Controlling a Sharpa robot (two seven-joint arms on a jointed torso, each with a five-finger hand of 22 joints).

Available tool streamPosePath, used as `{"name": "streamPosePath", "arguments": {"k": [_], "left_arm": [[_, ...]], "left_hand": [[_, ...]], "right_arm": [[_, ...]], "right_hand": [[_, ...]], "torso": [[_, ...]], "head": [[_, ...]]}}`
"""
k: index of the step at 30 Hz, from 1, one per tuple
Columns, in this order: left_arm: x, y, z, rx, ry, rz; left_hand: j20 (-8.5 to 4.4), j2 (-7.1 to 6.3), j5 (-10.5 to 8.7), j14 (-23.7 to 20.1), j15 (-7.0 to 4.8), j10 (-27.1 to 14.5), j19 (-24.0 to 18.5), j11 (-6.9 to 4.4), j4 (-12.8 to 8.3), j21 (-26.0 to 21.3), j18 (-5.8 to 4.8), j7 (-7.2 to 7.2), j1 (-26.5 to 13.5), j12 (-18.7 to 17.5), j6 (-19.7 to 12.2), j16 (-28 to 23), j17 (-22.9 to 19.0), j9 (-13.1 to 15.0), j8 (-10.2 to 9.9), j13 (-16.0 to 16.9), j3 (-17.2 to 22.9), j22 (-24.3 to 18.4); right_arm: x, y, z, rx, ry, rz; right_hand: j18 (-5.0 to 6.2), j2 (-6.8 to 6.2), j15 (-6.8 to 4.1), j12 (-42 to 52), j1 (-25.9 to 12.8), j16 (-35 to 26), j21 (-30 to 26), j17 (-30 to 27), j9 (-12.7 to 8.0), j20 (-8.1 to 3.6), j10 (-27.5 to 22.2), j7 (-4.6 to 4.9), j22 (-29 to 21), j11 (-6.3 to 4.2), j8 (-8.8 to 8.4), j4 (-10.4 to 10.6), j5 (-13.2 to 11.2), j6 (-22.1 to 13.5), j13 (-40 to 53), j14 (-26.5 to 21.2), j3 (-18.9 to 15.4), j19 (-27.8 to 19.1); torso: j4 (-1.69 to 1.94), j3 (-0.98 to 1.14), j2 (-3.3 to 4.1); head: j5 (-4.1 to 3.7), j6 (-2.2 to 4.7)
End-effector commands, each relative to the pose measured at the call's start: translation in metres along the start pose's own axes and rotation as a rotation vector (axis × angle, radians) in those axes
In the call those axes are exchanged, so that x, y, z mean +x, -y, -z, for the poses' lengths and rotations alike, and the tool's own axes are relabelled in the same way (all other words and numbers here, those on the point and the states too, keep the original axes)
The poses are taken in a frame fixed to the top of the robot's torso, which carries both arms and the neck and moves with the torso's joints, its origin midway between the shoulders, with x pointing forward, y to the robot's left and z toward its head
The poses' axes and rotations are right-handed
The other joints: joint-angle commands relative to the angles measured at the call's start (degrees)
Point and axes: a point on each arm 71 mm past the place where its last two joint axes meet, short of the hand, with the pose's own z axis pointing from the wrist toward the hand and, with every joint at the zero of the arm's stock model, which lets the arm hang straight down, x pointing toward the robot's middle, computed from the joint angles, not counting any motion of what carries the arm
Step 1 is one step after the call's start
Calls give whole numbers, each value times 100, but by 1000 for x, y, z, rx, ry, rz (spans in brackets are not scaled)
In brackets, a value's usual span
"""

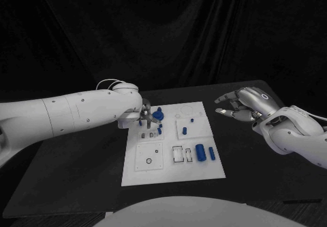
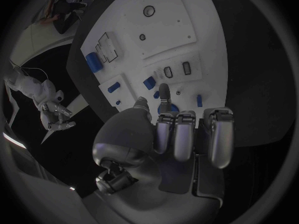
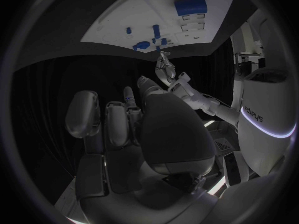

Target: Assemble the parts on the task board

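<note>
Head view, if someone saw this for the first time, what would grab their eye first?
Probably the white task board in the middle of the black table, dotted with small blue parts, the biggest a blue cylinder near its right edge. Next, the left hand reaching over the board's far left part, its fingers above the blue pieces there. The right hand hangs off to the board's right, fingers curled, holding nothing.

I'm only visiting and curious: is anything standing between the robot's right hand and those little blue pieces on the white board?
Nothing visible blocks it. The right hand hovers beside the task board's far right corner, holding nothing, with bare black table between them. The left hand is already at the blue parts on the board's far left.
</note>
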Motion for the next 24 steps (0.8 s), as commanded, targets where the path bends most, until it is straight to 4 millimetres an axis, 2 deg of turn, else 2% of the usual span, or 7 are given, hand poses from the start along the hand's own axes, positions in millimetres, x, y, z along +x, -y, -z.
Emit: {"name": "streamPosePath", "arguments": {"k": [1, 2, 5, 12, 18, 24], "left_arm": [[3, 3, -1, 16, 0, 2], [3, 4, -2, 17, -1, 2], [6, 5, -3, 20, -8, 0], [9, 4, -5, 20, -13, 2], [10, 4, -5, 22, -15, 1], [11, 6, -5, 28, -19, -2]], "left_hand": [[-36, 26, -18, 605, -49, 599, -28, -49, -6, -23, -58, 0, -15, 20, 24, 15, 1508, 11, -28, 1502, 47, 797], [-36, 26, -18, 605, -49, 599, -28, -49, -6, -23, -58, 0, -15, 20, 24, 15, 1508, 11, -28, 1502, 47, 797], [-37, 28, -25, 605, -50, 599, -39, -50, -13, -31, -55, 0, -13, 20, 22, 15, 1508, 21, -35, 1502, 59, 786], [-39, 25, -62, 605, -51, 599, -44, -49, -16, -37, -54, 2, -28, 20, 18, 15, 1508, 46, -52, 1502, 74, 781], [-41, 17, -193, 605, -50, 599, -57, -48, 4, -54, -50, 4, -117, 20, 39, 15, 1508, 125, -86, 1502, 100, 768], [-42, 20, -238, 605, -51, 599, -60, -48, 7, -59, -49, 3, -140, 20, 49, 15, 1508, 150, -96, 1502, 113, 764]], "right_arm": [[-1, 1, 1, 13, 19, -2], [-1, 2, 1, 14, 18, -2], [0, 2, 2, 14, 19, -2], [0, 3, 3, 16, 18, -1], [0, 3, 3, 17, 18, -1], [1, 3, 3, 18, 19, -1]], "right_hand": [[-6, 17, 45, -33, 2, -12, -14, 1, -7, 43, 60, 0, 861, 47, -28, -8, 41, 55, 363, 268, 37, 15], [-6, 17, 45, -33, 2, -12, -14, 1, -7, 43, 60, 0, 861, 47, -28, -8, 41, 55, 363, 268, 37, 15], [-6, 17, 45, -33, 2, -12, -14, 1, -7, 43, 60, 0, 861, 47, -28, -8, 41, 55, 363, 268, 37, 15], [-6, 17, 45, -33, 2, -12, -14, 1, -7, 43, 60, 0, 861, 47, -28, -8, 41, 55, 363, 268, 37, 15], [-6, 10, 50, -32, -6, -9, -15, 4, -8, 46, 62, 3, 861, 53, -28, -5, 41, 65, 363, 269, 34, 15], [-6, 10, 50, -32, -6, -9, -15, 4, -8, 46, 62, 3, 861, 53, -28, -5, 41, 65, 363, 269, 34, 15]], "torso": [[31, -3, -16], [31, 1, -15], [44, -9, -28], [35, 0, -40], [44, -4, -50], [50, -4, -61]], "head": [[-25, 2], [-27, 2], [-62, 2], [-98, 2], [-133, 2], [-159, 2]]}}
